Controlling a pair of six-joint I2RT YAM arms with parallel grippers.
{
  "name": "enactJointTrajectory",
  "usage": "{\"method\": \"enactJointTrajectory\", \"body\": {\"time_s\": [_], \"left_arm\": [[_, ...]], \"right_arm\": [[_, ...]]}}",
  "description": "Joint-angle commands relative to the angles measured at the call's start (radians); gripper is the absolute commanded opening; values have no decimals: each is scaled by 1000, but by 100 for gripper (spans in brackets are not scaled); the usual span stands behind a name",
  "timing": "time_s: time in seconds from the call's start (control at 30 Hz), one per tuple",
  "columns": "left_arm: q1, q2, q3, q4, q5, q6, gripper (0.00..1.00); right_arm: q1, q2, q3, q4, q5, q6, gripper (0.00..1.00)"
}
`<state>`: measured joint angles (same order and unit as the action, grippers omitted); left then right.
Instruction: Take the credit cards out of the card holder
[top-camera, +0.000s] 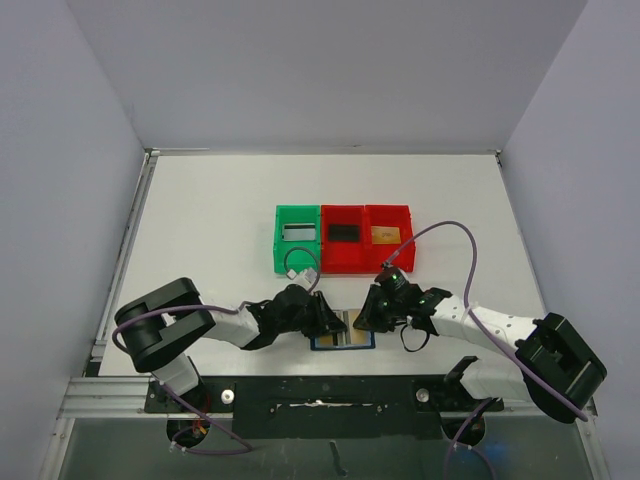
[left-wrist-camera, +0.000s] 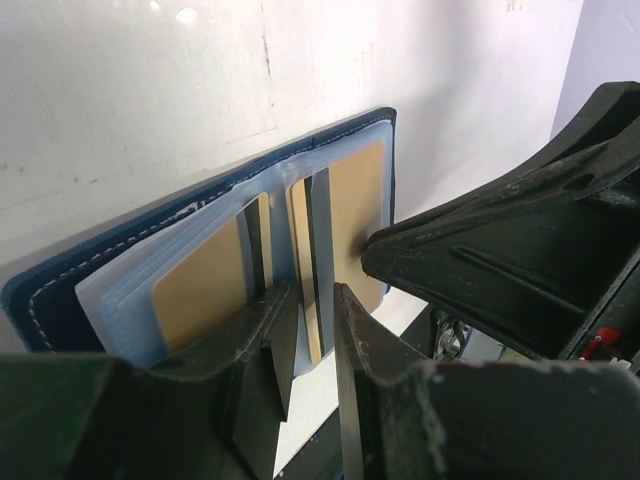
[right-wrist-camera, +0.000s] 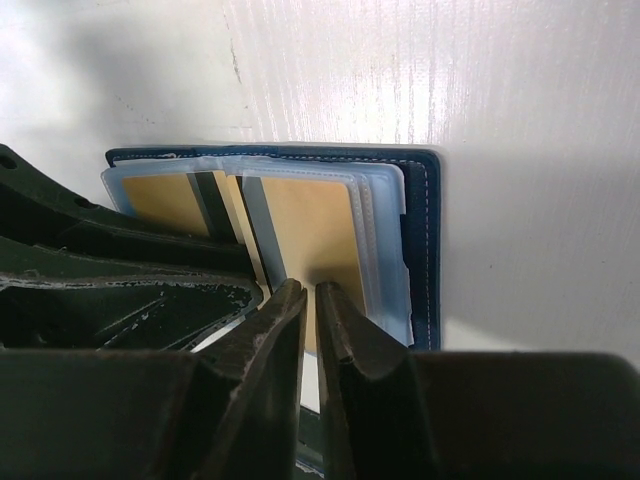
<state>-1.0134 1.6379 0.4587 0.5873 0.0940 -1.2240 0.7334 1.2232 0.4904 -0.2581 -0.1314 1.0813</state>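
Note:
The dark blue card holder (top-camera: 343, 343) lies open near the table's front edge, between both grippers. Its clear pockets hold tan credit cards (left-wrist-camera: 205, 290) with dark stripes. One striped card (left-wrist-camera: 318, 240) sticks out of the middle pockets, and its end lies between the fingers of my left gripper (left-wrist-camera: 312, 300), which stand narrowly apart with table showing beside the card. My right gripper (right-wrist-camera: 312, 292) is shut, its tips pressing on the tan card (right-wrist-camera: 310, 225) in the holder's right half (right-wrist-camera: 430, 250). From above, the left gripper (top-camera: 335, 325) and right gripper (top-camera: 363, 320) almost meet.
Behind the holder stand a green bin (top-camera: 280, 250) with a greyish card, a red bin (top-camera: 343, 262) with a black card and a second red bin (top-camera: 405, 255) with a tan card. The metal rail of the arm bases (top-camera: 320, 400) runs just in front.

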Motion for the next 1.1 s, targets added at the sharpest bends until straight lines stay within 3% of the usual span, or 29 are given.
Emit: {"method": "enactJointTrajectory", "body": {"time_s": [0.0,0.2,0.4,0.8,1.07], "left_arm": [[-7,28,37,-55,-26,16,21],[-30,37,146,-271,-94,82,11],[-40,47,186,-344,-112,116,0],[-40,37,195,-374,-109,149,0],[-43,37,195,-362,-102,152,0]], "right_arm": [[0,3,-22,8,13,3,13],[0,-1,-32,12,11,5,13],[0,-12,-26,-4,27,8,13],[-5,-103,36,-126,111,-1,22],[-8,-69,27,-106,95,-3,21]]}}
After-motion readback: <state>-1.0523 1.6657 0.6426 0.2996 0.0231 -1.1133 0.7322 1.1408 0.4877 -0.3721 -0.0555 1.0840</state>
